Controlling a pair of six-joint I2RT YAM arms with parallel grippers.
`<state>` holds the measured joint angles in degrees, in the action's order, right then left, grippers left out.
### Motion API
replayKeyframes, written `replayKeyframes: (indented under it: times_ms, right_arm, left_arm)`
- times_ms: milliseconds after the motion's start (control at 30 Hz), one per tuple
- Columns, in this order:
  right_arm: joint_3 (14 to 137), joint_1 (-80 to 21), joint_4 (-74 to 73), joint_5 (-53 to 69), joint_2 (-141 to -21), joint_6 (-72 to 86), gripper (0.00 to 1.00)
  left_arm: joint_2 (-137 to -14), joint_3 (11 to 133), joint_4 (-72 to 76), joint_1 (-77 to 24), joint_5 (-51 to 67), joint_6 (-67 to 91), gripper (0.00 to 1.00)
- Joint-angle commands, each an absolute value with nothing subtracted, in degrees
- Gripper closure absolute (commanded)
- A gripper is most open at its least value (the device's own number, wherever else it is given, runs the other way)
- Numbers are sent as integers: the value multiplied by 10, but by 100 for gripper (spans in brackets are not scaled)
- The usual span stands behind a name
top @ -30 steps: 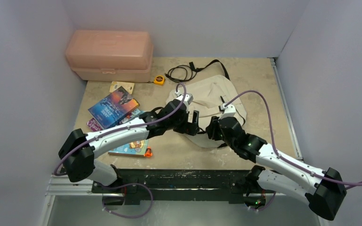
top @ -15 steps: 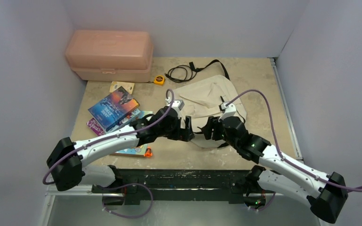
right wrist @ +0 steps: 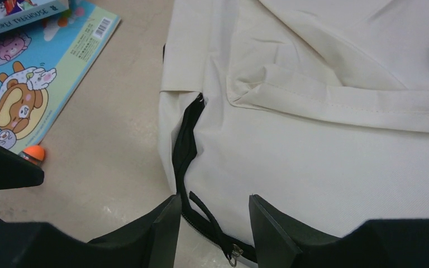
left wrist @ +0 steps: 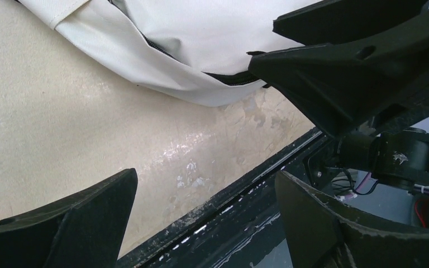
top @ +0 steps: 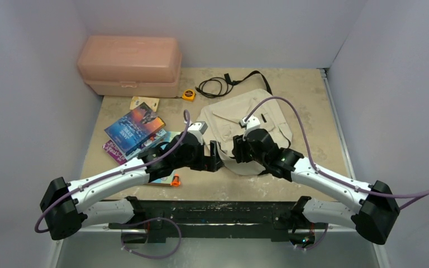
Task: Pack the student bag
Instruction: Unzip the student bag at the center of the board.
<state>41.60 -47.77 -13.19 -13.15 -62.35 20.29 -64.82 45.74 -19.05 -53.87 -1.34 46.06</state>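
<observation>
Pulled back leftward off the bag point(top: 226, 125), left fingers point(left wrist: 84, 223) wide and empty, right fingers point(right wrist: 273, 229) shifted left too, narrowly parted over zipper point(right wrist: 185, 139), books point(top: 134, 128) on surface point(top: 313, 95).

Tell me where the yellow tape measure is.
In the top view, the tape measure lies near the far edge of the table, between the pink box on its left and the coiled black cable on its right, beyond the bag.

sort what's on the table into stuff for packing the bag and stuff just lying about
For the job:
student bag
likely to go inside: stacked books, bear picture book, small orange item

Probably just lying about:
pink box
yellow tape measure
black cable
</observation>
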Motion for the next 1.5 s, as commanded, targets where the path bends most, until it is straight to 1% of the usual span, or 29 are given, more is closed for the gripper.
replayKeyframes:
  times_ms: [0, 133, 267, 367, 400, 433, 467, 567, 633, 733, 867, 967, 1033, 1100, 1167, 1233, 1267, 1367, 1433, 1467]
  right_arm:
    - [439, -492, -135, -170, -635, 184, 50]
    - [431, -507, -128, -187, -649, 187, 52]
    - [440, -525, -135, -235, -678, 196, 61]
    - [445, -539, -148, -270, -686, 213, 76]
    - [441, -541, -145, -277, -683, 218, 83]
    - [437, -541, -141, -283, -676, 227, 94]
    - [433, -541, -141, -289, -668, 237, 100]
    - [424, -541, -145, -294, -631, 262, 100]
    - [412, -541, -142, -294, -599, 284, 100]
    - [385, -541, -104, -248, -564, 307, 100]
    - [411, -541, -150, -248, -571, 328, 100]
    - [404, -541, -147, -246, -561, 331, 100]
    - [391, -541, -138, -238, -548, 339, 100]
    - [395, -541, -148, -241, -540, 346, 100]
    - [395, -541, -153, -245, -532, 352, 100]
    - [389, -541, -145, -246, -524, 354, 100]
    - [388, -541, -145, -251, -521, 356, 100]
    - [400, -541, -160, -264, -521, 360, 100]
    - [403, -541, -158, -266, -521, 353, 100]
    - [401, -541, -155, -266, -520, 352, 100]
  left_arm:
    - [-622, 449, -185, -539, -23, 474, 6]
    - [-628, 452, -184, -539, -12, 474, 6]
    - [-642, 450, -170, -539, -7, 480, 6]
    - [-660, 456, -159, -539, -3, 482, 6]
    - [-666, 456, -153, -539, 4, 483, 6]
    - [-671, 456, -144, -539, 11, 483, 6]
    - [-675, 457, -138, -539, 15, 482, 6]
    - [-692, 465, -122, -540, 23, 458, 5]
    - [-707, 474, -101, -542, 26, 416, 5]
    - [-731, 481, -62, -560, 27, 327, 5]
    - [-754, 515, -88, -592, -89, 273, 5]
    - [-769, 535, -81, -614, -167, 247, 6]
    - [-780, 546, -68, -624, -179, 230, 9]
    - [-796, 553, -48, -634, -177, 216, 10]
    - [-822, 568, -46, -637, -172, 218, 14]
    - [-848, 583, -48, -637, -146, 237, 24]
    - [-859, 591, -52, -637, -127, 253, 27]
    - [-883, 596, -47, -637, -96, 287, 27]
    - [-886, 592, -39, -637, -107, 291, 37]
    - [-885, 591, -39, -637, -117, 292, 44]
